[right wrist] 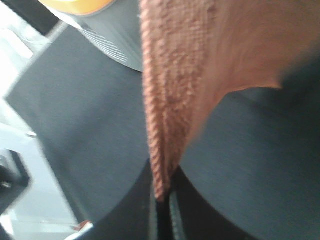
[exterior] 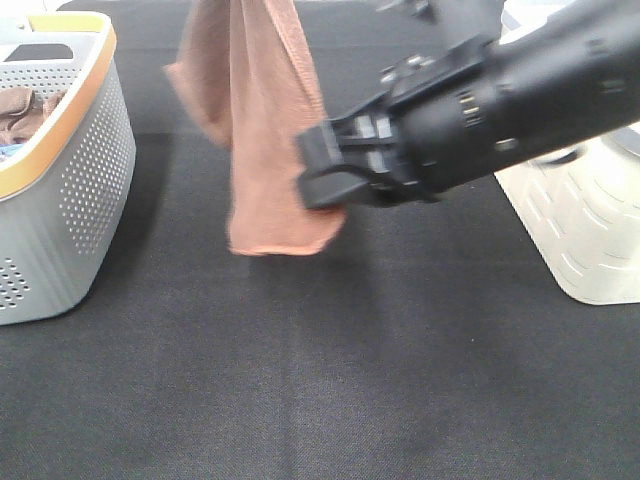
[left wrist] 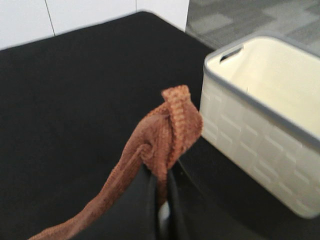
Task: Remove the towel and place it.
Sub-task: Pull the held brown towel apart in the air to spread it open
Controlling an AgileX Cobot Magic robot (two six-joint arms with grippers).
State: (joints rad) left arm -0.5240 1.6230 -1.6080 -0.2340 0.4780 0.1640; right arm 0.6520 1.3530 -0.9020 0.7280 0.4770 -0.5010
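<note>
Towel (exterior: 265, 120) — upper end in left claw (left wrist: 162, 197), lower edge in right claw (exterior: 313, 172)

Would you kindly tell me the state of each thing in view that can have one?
Towel: hanging in folds, pinched by both grippers.
Left gripper: shut on the towel.
Right gripper: shut on the towel's edge.
Grey basket: upright, some brown cloth inside.
Cream basket: upright, open-topped, nothing seen in the part of its inside that shows.
</note>
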